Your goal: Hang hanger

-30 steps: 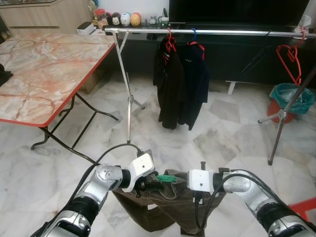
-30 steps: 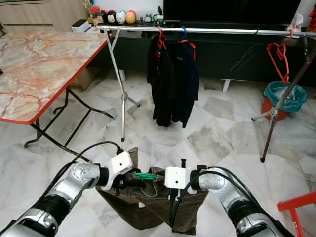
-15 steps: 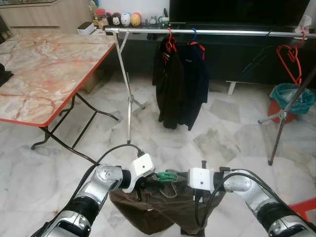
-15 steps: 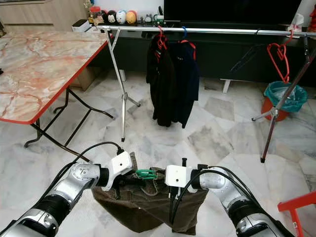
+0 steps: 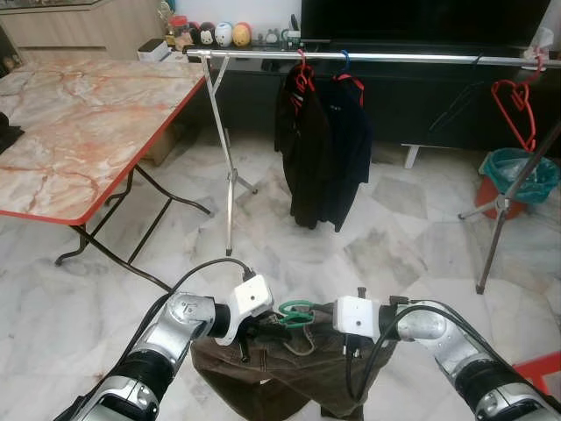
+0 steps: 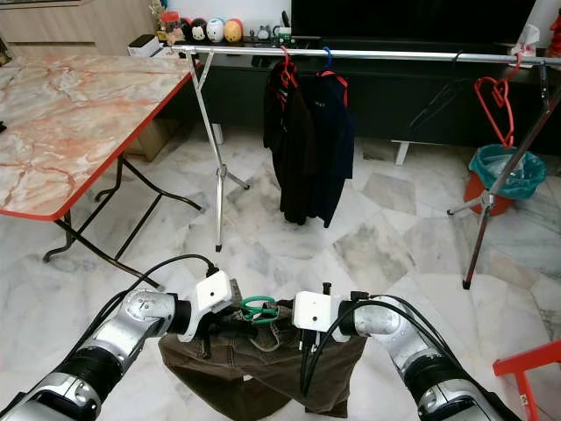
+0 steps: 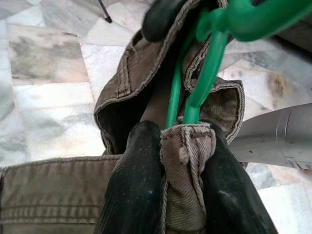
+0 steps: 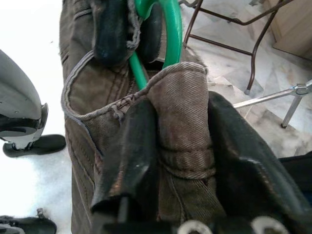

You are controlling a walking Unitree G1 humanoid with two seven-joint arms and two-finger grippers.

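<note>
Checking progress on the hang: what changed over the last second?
The green plastic hanger's hook has turned from lying flat to an open loop between the wrists. The brown corduroy trousers spread wider on the left side. Left gripper and right gripper stay clamped on the waistband. The steel clothes rail with its dark jackets looks unchanged, still ahead.
</note>
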